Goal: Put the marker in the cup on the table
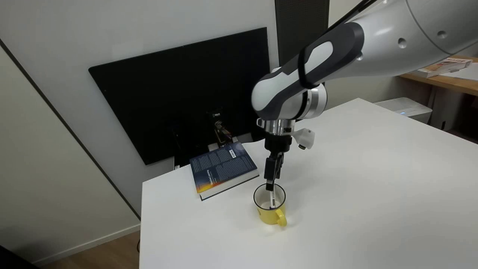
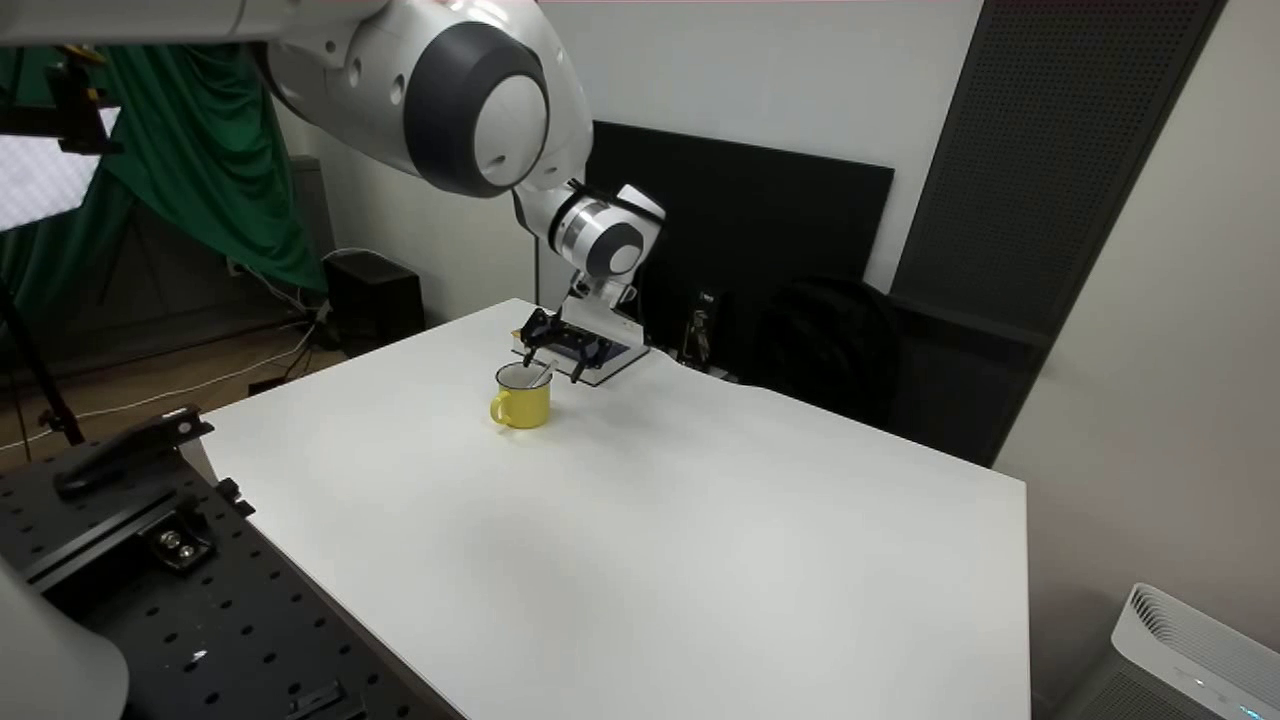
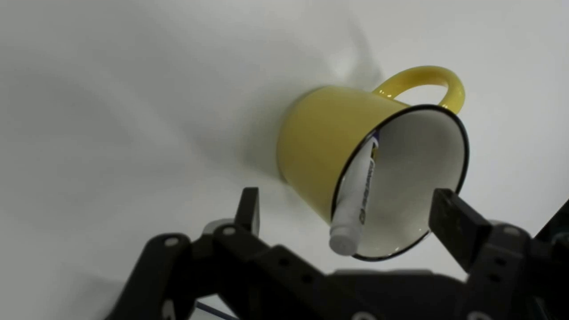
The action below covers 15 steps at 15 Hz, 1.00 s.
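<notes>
The yellow cup stands upright on the white table (image 1: 354, 209), in both exterior views (image 1: 266, 216) (image 2: 527, 408) and in the wrist view (image 3: 318, 138). The white marker (image 3: 355, 191) leans inside the cup against its wall. Its dark blue end is down in the cup and its pale end sticks out past the dark rim. It also shows in both exterior views (image 1: 273, 198) (image 2: 543, 375). My gripper (image 3: 347, 195) is open just above the cup, its fingers wide apart on either side of the marker and not touching it. It also shows in both exterior views (image 1: 273, 183) (image 2: 553, 368).
A thick dark blue book (image 1: 224, 168) lies on the table close to the cup and gripper, by the table's edge. A black panel (image 1: 186, 93) stands behind that edge. A black perforated plate (image 2: 230, 610) adjoins the table near the robot's base.
</notes>
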Available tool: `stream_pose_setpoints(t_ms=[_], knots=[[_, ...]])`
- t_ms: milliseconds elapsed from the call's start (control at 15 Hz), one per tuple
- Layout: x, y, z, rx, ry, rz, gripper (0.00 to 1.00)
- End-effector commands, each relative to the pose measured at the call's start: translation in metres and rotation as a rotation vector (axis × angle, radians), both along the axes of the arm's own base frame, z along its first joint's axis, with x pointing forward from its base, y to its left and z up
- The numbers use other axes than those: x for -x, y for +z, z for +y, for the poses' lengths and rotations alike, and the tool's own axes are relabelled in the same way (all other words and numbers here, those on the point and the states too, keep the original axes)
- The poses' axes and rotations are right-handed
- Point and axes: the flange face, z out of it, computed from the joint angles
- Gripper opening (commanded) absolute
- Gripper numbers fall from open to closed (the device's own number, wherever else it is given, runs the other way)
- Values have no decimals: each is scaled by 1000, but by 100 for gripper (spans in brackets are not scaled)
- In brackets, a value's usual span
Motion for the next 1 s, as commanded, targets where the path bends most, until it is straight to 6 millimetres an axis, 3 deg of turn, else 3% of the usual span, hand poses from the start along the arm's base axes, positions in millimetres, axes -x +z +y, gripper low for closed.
stream_pose_setpoints(t_ms=[0,400,533,667,933], knots=[[-3,7,3,27,-15,5,68],[-1,6,10,52,-3,-1,25],[-1,7,13,67,5,-2,65],[-1,9,18,81,9,-5,70],[-3,15,25,107,24,-25,98]])
